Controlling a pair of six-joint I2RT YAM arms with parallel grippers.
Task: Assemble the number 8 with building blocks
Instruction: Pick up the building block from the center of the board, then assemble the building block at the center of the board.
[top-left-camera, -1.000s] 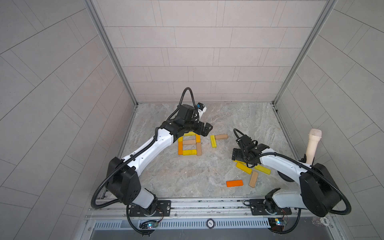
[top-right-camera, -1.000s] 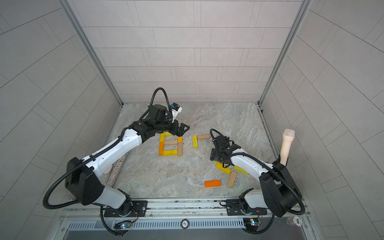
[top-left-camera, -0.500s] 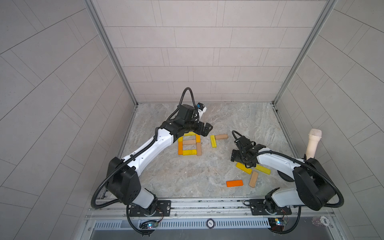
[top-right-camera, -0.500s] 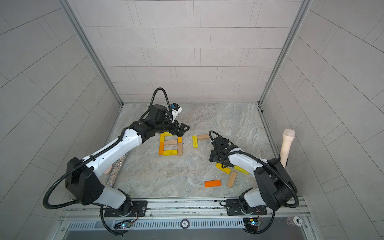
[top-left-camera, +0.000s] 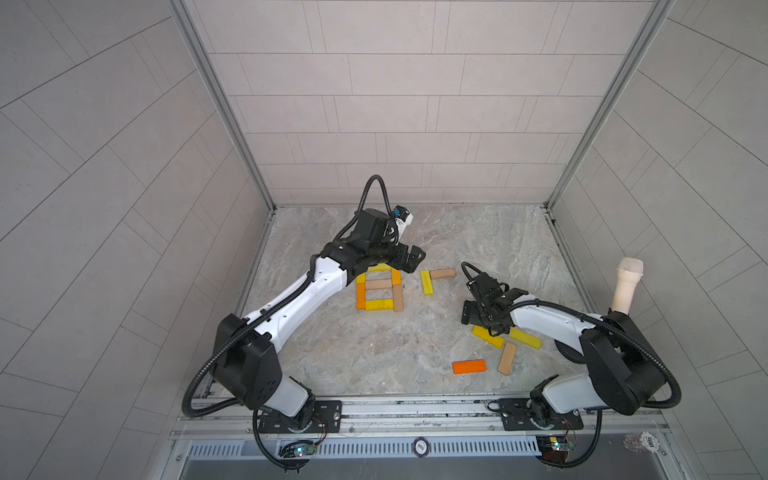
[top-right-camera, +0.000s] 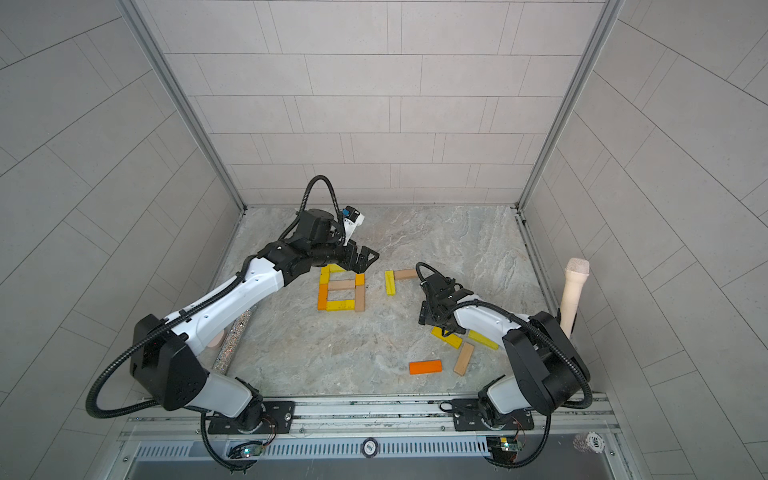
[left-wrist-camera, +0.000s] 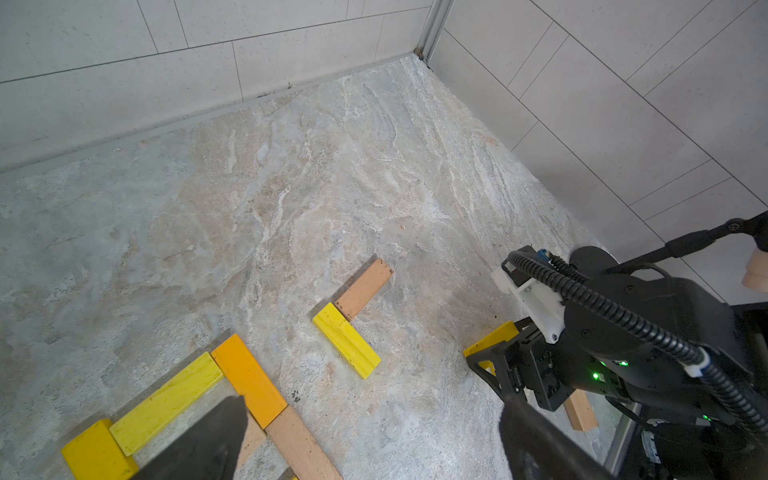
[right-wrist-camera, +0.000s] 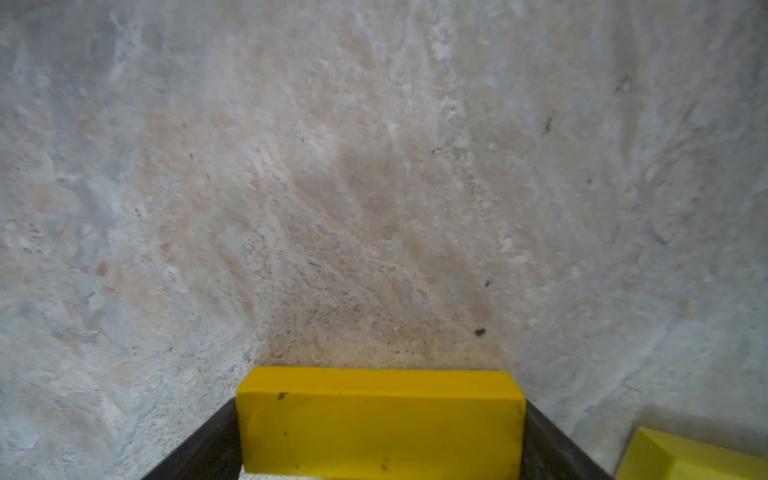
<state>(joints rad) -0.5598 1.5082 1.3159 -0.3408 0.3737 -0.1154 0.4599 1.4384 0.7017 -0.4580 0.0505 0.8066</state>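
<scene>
top views: blocky number 8 of yellow, orange and tan wooden bars (top-left-camera: 379, 284) flat on the marbled grey surface (top-left-camera: 374, 353), in front of the left arm, far end partly hidden under the left tool (top-left-camera: 411, 259); that tool spread wide, nothing in it. right tool (top-left-camera: 481, 325) down low over a loose yellow wooden bar (top-left-camera: 487, 337), well apart from the figure, with two more yellow bars (top-left-camera: 525, 338), a tan bar (top-left-camera: 507, 358) and an orange bar (top-left-camera: 469, 367) near. left wrist view: both dark fingers (left-wrist-camera: 199, 449) far apart, one over the figure's far end, stone and part of the figure between. right wrist view: the loose yellow wooden bar (right-wrist-camera: 380, 436) filling the gap, one jaw against each side, so closed on it across the narrow width; resting or lifted, cannot tell. probably light, stiff and hard, not fragile by the look of it, painted faces smooth and likely a little slippery; best taken mid-length across the width, square to the jaws, then set down gently so as not to nudge the bars already laid.
</scene>
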